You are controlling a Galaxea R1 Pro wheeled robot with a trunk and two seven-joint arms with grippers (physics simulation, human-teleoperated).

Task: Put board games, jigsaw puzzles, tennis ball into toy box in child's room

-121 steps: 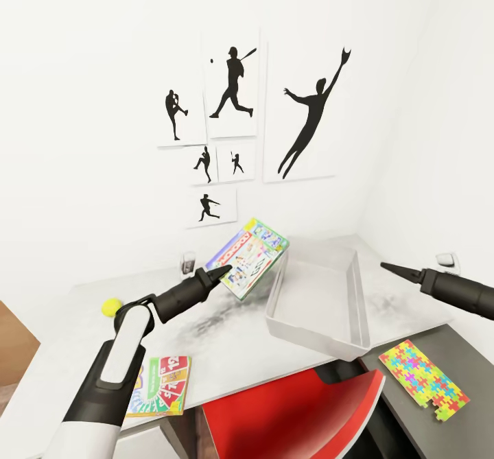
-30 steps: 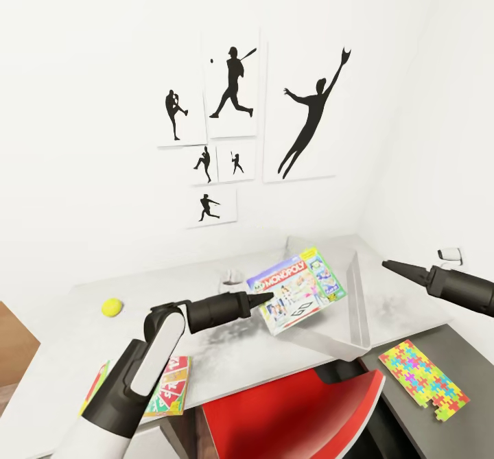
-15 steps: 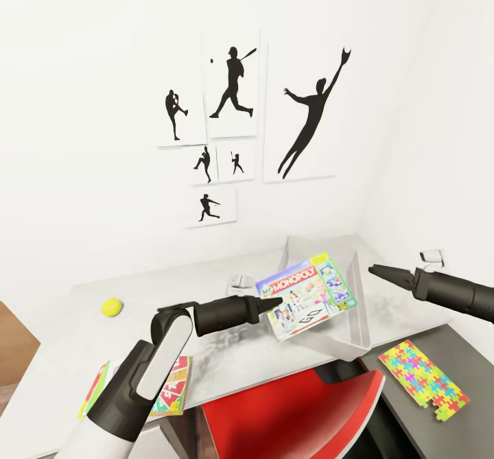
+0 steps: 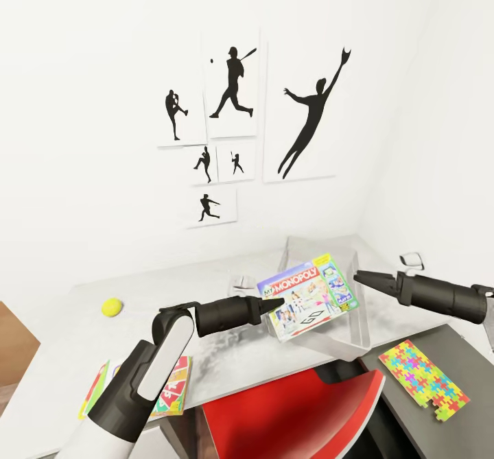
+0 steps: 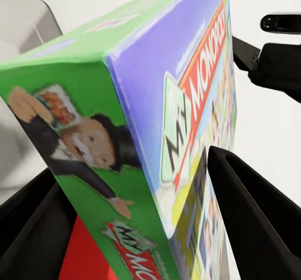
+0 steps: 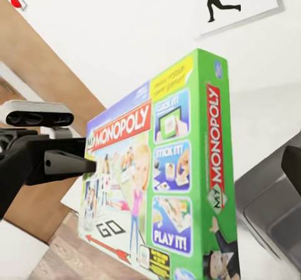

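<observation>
The left claw (image 4: 273,302) pinches the Monopoly box (image 4: 309,296) above the toy box (image 4: 362,322). The right wrist view shows its cover; the right claw (image 4: 358,276) is spread.

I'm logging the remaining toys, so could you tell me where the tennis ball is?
In the head view, the tennis ball lies on the table's left part, left of the left pincer.
</observation>
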